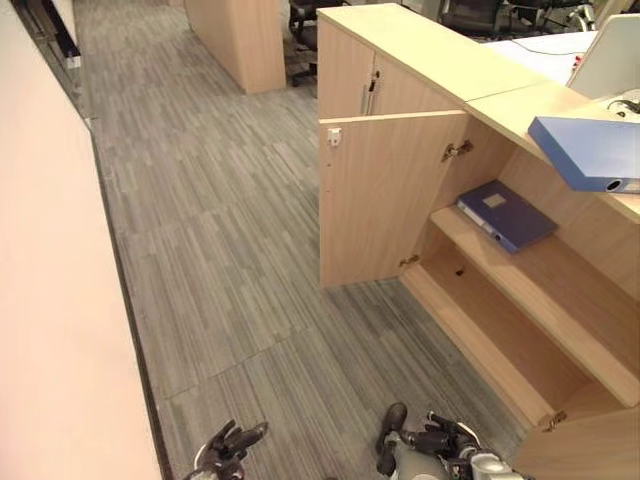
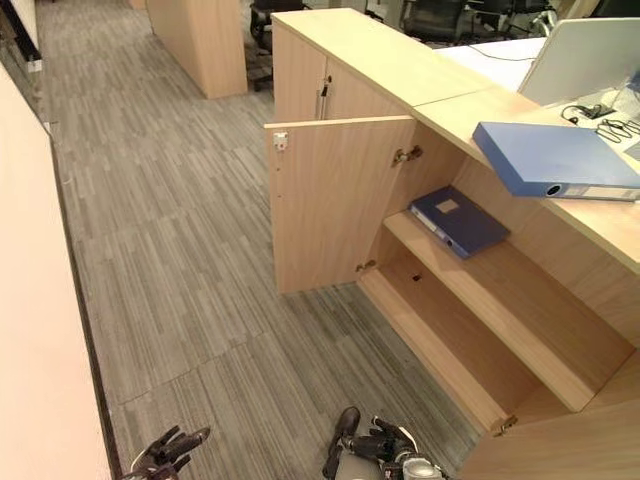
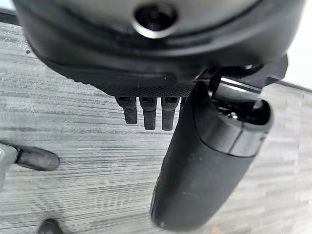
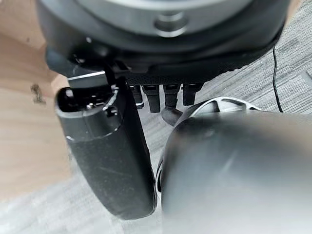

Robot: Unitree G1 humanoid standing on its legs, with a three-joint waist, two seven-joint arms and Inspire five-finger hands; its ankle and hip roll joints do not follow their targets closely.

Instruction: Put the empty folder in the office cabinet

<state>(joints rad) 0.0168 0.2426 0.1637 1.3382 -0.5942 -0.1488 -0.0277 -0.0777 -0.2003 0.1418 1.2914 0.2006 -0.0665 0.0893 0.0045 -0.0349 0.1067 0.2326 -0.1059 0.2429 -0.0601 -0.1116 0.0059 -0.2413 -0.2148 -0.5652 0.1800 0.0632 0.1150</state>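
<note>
Both hands hang empty with slack fingers, left hand (image 1: 228, 448) and right hand (image 1: 432, 442); the blue lever-arch folder (image 2: 556, 160) overhangs the cabinet top's (image 2: 400, 60) front edge, so a careless reach could knock it off before it reaches the shelf (image 2: 520, 300) holding the dark blue binder (image 2: 458, 220).

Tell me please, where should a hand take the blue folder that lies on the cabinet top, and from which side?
Probably the spine end. The folder lies flat on the cabinet top with its spine overhanging the front edge, above the open cabinet. A hand coming from the front could close on that end, thumb above and fingers below. Both the left hand and right hand hang low, holding nothing.
</note>
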